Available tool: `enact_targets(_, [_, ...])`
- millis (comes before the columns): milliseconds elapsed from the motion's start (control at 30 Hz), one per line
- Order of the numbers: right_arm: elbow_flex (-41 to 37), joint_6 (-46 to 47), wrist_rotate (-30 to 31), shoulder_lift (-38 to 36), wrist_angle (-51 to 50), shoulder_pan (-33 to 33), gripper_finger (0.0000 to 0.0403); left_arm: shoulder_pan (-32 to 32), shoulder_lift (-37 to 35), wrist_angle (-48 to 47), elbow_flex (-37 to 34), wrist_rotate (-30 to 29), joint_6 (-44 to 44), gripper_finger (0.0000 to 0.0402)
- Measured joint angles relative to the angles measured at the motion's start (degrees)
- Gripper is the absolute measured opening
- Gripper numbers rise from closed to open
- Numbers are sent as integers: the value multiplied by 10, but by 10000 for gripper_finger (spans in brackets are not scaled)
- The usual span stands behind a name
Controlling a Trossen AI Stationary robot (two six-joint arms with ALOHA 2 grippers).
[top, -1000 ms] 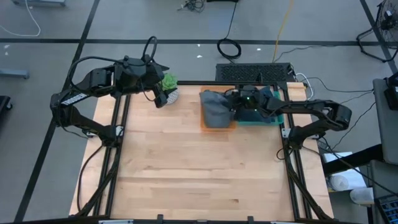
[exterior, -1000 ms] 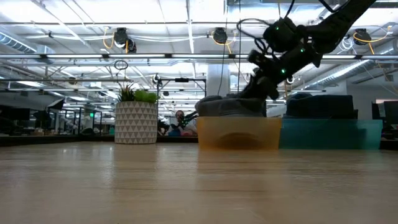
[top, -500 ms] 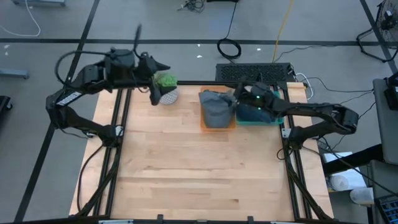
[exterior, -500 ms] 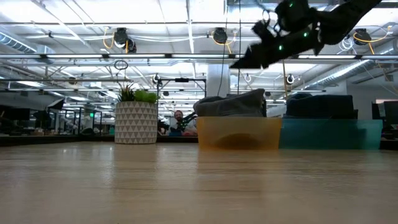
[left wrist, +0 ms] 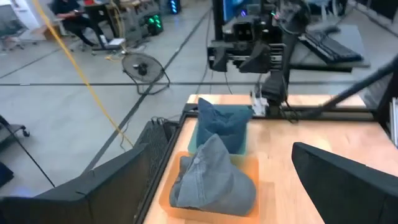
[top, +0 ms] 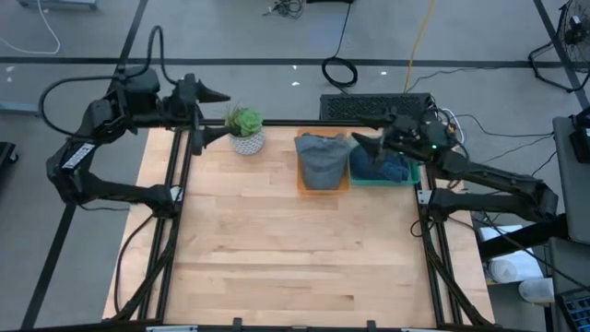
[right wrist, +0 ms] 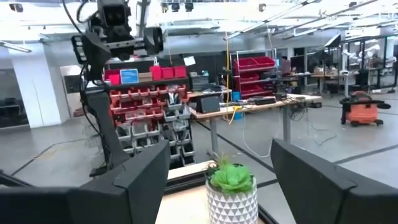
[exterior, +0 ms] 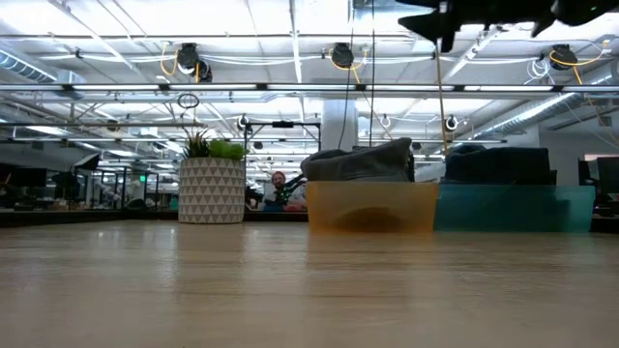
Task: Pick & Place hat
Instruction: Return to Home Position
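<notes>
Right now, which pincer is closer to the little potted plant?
Left. The left pincer hangs just beside the potted plant; the right pincer is on the far side of the orange bin, above the teal bin.

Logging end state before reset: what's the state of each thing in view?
orange bin: heaped with gray caps
teal bin: holds dark blue caps
plant pot: upright
left gripper: jaws open, empty, beside plant pot
right gripper: jaws open, empty, above teal bin
</notes>
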Motion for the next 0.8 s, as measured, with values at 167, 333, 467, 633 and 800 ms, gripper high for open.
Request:
enact_targets(167, [0,-8,4,-59,-66,0,270,9,-65,72,-102,-23,-44,399])
enact_targets(333, [0,60,0,-91,-92,0,270,8,-130,178,-212,-48,-95,399])
enact_targets(467, [0,67,2,-107,-124,-1,270,8,-182,272,-301,-51,-124,399])
enact_targets(633, [0,69,-14,-122,-173,-1,270,0,-240,355,-407,-52,-157,399])
enact_targets(800, [0,60,-14,-140,-230,-1,270,-17,-291,395,-489,-55,-166,399])
